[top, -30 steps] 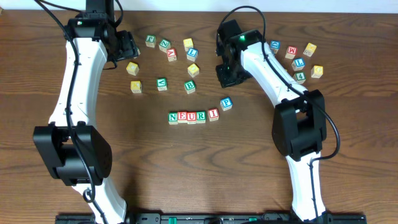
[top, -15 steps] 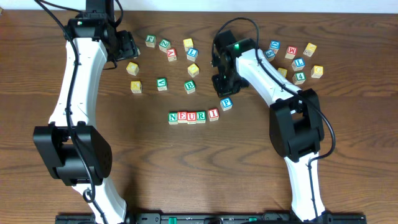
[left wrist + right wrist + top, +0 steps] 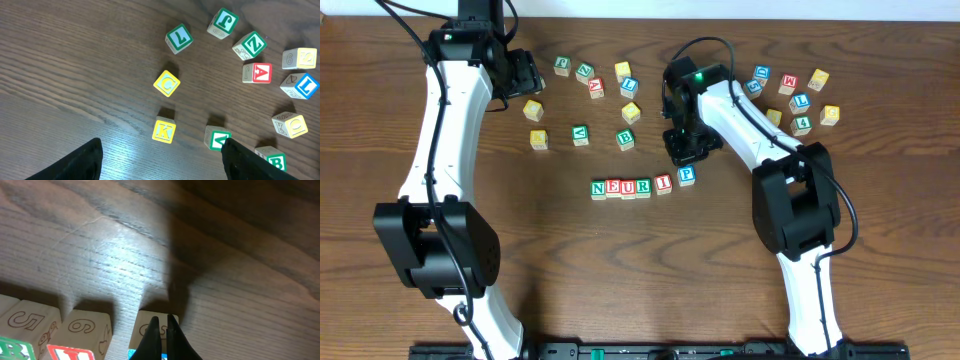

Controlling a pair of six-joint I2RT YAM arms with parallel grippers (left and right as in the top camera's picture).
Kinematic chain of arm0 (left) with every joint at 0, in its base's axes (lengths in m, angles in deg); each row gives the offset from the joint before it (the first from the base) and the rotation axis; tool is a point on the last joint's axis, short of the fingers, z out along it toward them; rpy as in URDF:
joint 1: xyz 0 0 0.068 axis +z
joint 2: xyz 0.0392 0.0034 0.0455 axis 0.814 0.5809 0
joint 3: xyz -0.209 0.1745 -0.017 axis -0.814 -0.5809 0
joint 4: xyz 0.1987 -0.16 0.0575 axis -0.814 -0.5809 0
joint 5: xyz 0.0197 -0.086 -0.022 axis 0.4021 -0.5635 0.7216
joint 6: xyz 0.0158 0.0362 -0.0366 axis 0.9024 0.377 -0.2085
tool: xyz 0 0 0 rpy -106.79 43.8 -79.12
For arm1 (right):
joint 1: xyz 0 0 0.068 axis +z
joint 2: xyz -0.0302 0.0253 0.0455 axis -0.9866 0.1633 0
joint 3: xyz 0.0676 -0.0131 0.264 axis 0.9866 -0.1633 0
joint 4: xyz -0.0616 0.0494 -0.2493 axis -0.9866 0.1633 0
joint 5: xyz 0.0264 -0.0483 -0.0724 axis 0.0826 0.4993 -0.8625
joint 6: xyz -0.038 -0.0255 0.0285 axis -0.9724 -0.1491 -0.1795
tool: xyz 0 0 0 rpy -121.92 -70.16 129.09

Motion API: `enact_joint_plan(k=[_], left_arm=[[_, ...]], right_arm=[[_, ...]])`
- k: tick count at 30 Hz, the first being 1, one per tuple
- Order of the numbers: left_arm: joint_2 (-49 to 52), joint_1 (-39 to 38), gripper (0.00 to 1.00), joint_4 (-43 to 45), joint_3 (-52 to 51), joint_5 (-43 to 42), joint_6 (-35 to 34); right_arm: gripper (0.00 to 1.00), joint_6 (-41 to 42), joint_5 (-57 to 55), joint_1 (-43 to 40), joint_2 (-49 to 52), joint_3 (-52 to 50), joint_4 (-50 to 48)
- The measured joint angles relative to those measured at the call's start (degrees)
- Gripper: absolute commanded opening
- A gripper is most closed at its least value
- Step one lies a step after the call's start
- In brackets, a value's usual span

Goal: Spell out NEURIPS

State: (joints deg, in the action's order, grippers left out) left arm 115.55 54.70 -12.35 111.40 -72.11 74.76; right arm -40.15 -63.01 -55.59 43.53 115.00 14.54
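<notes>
The right pincer (image 3: 163, 321), tips pressed together (gripping nothing), sits at the far edge of the small blue-framed wooden P cube (image 3: 686, 176). To its left, nearer the arm bases, runs the wooden N-E-U-R-I cube row (image 3: 630, 187). The left pincer (image 3: 160, 150) stands apart above scattered letter cubes (image 3: 164, 131).

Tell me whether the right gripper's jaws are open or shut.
Shut. In the right wrist view the right gripper has both fingers pressed together, barely a slit between them, nothing held, tips over the blue P cube.
</notes>
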Motion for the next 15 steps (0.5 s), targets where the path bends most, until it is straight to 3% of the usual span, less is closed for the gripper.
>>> enact_joint_plan(k=[15], left_arm=[[0.00,0.00,0.75,0.00,0.00,0.00,0.00]], right_arm=[[0.01,1.77,0.07,-0.07,-0.02,0.13,1.79]])
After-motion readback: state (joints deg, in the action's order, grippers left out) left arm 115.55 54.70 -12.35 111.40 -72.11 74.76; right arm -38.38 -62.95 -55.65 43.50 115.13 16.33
